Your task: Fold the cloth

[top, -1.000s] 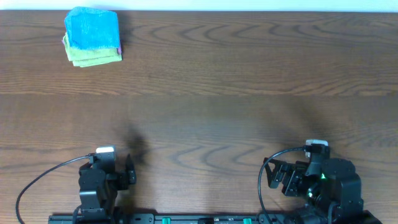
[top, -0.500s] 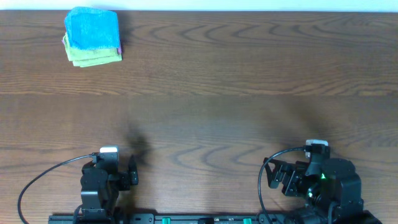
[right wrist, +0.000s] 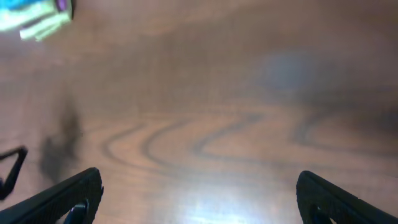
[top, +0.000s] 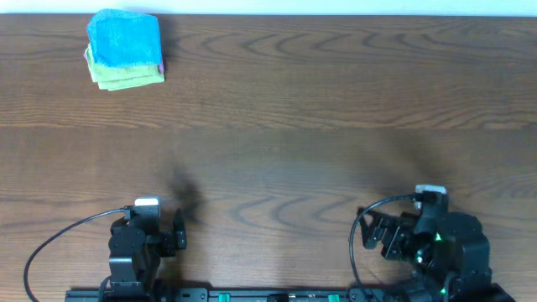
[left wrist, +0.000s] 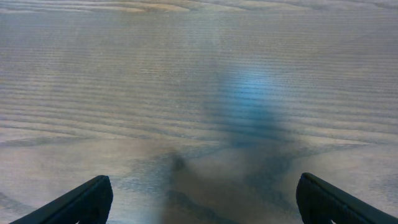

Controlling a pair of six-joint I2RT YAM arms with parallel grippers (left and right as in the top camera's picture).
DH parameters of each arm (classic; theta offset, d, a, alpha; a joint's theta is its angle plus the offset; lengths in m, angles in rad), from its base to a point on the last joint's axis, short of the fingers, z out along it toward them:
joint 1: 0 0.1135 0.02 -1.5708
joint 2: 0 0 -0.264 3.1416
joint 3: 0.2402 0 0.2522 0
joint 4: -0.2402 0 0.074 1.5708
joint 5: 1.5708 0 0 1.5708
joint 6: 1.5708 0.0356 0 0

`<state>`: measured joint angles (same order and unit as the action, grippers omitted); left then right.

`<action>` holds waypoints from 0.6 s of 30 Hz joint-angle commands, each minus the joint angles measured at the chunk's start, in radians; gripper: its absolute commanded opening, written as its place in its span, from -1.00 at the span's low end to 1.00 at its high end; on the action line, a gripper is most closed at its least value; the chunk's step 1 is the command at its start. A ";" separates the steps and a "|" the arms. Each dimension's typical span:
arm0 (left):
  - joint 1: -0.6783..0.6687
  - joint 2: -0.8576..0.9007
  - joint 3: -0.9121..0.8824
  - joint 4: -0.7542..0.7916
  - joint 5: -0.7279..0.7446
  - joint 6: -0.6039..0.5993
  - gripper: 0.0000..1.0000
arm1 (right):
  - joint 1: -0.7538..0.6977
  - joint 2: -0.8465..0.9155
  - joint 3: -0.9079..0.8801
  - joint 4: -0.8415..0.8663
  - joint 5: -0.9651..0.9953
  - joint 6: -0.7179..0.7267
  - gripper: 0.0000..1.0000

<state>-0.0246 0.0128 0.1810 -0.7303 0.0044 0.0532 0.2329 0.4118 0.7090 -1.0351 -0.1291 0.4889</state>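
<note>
The sky-blue cloth [top: 124, 39] lies folded into a small square on top of a stack at the table's far left corner. It shows blurred at the top left of the right wrist view [right wrist: 25, 9]. My left gripper [top: 144, 225] sits at the near left edge, open and empty, its fingertips wide apart over bare wood [left wrist: 199, 202]. My right gripper [top: 394, 231] sits at the near right edge, open and empty [right wrist: 199, 199]. Both grippers are far from the cloth.
A lime-green folded cloth [top: 126, 78] lies under the blue one, with a sliver of purple cloth [top: 159, 67] at the stack's right edge. The wooden table [top: 319, 126] spreads between the stack and the arms. Cables loop beside each arm base.
The left arm has barely moved and the right arm has shifted a little. The stack has not moved.
</note>
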 commanded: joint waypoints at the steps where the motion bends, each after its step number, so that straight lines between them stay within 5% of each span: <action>1: -0.005 -0.009 -0.020 -0.009 0.014 0.011 0.91 | -0.021 -0.009 -0.019 0.055 0.127 -0.081 0.98; 5: -0.005 -0.009 -0.020 -0.009 0.014 0.011 0.91 | -0.046 -0.097 -0.143 0.216 0.170 -0.394 0.99; 18: -0.005 -0.009 -0.020 -0.009 0.014 0.011 0.91 | -0.230 -0.354 -0.486 0.299 0.154 -0.521 0.99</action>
<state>-0.0246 0.0109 0.1806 -0.7300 0.0124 0.0532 0.0193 0.0853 0.2489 -0.7414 0.0338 0.0128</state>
